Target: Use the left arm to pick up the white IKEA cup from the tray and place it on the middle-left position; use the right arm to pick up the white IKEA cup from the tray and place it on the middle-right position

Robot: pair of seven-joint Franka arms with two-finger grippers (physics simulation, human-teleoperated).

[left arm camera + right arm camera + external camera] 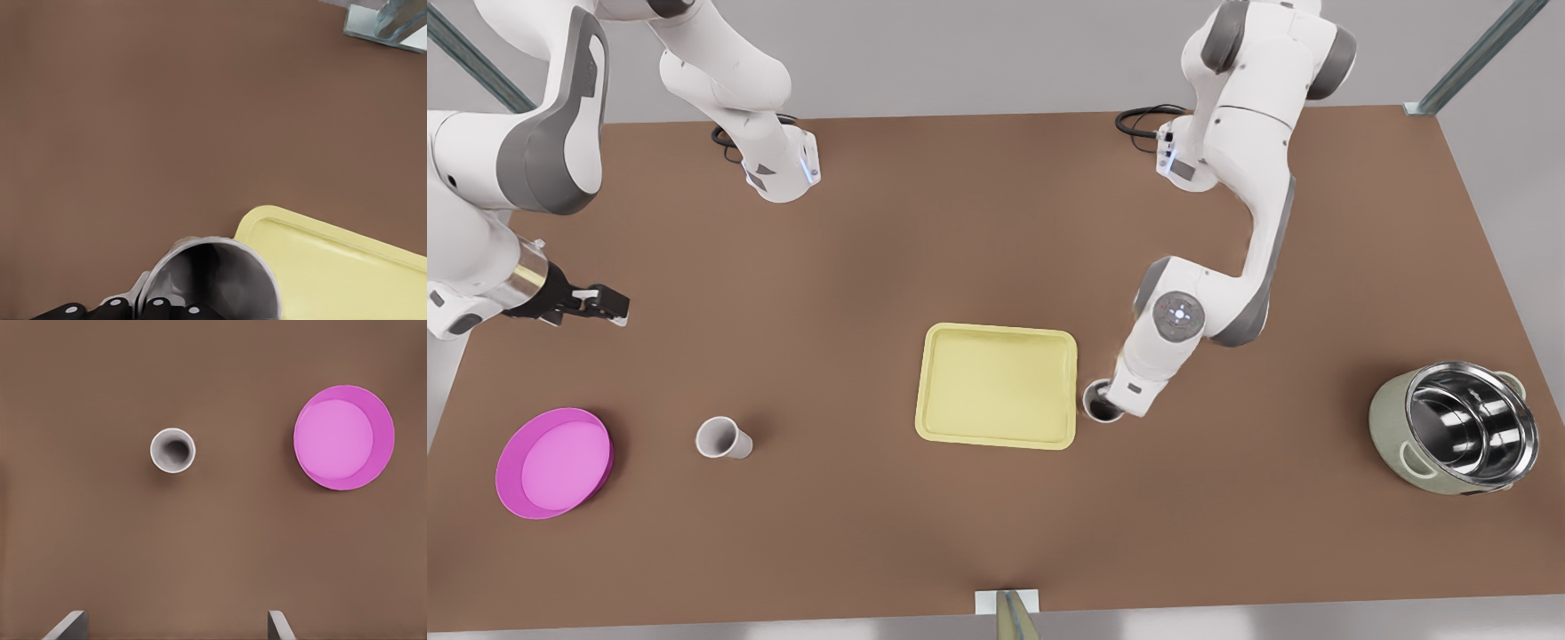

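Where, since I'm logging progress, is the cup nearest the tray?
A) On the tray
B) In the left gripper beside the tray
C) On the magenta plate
B: the cup is held just off the tray, in the left gripper. The right gripper waits open at the front view's left.

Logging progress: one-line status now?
left claw holding cup beside tray | right claw open, waiting | other cup near plate
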